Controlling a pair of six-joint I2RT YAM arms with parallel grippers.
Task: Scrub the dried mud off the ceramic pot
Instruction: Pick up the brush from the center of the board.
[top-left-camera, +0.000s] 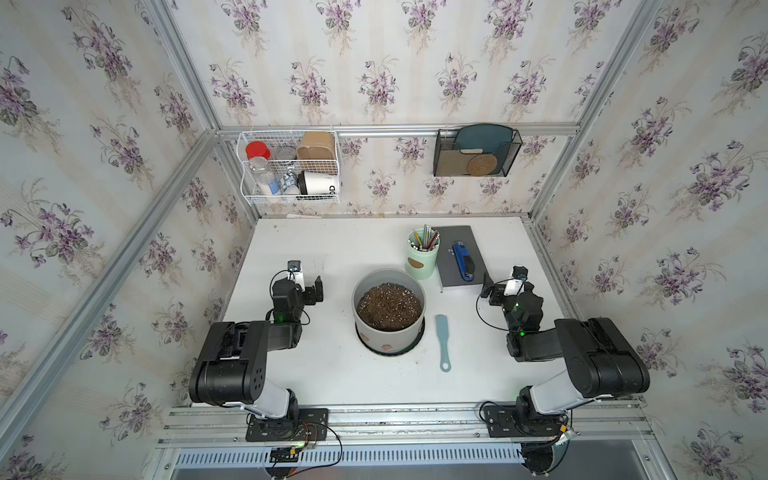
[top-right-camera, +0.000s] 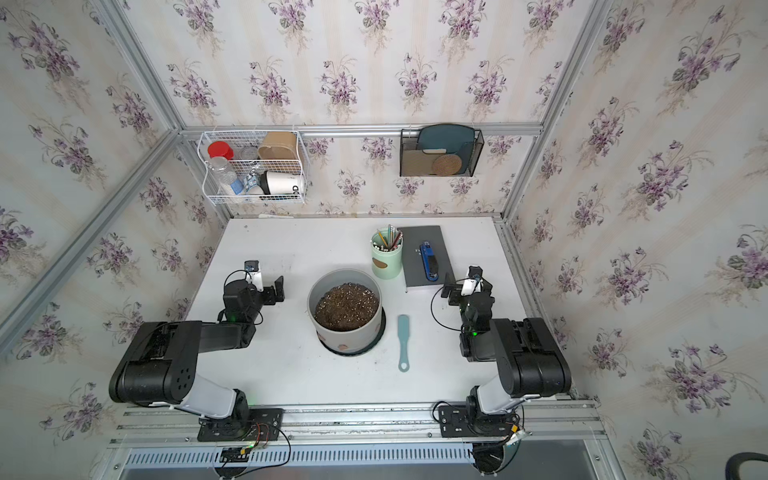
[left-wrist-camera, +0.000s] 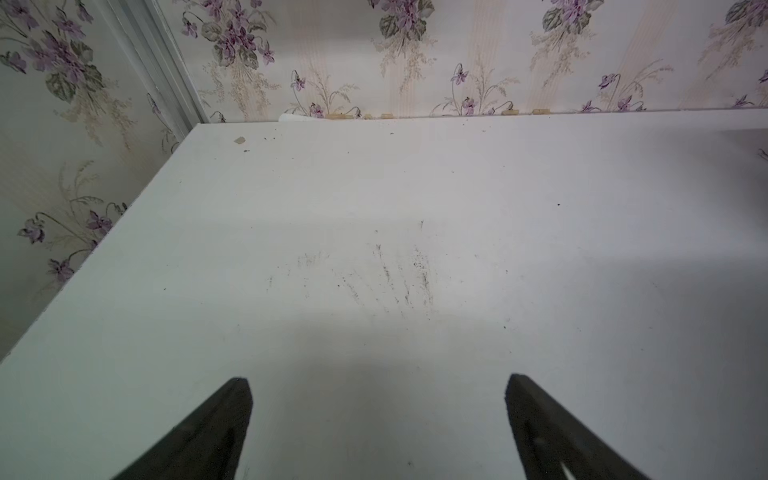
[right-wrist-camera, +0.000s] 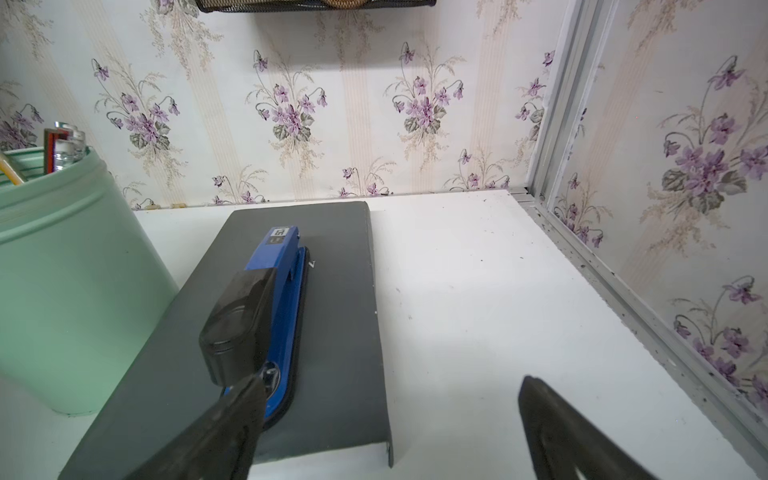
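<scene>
Sitting on the white table, the big grey round ceramic pot shows small red-brown dried mud spots low on its wall. The left gripper and right gripper gape wide, empty. A hard push could tip it, spilling the dark soil.

Floral wallpaper — white table, seemingly scuffed.

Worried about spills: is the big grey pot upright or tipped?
Upright: the ceramic pot sits level on its black saucer, its round mouth facing up, soil inside.
</scene>
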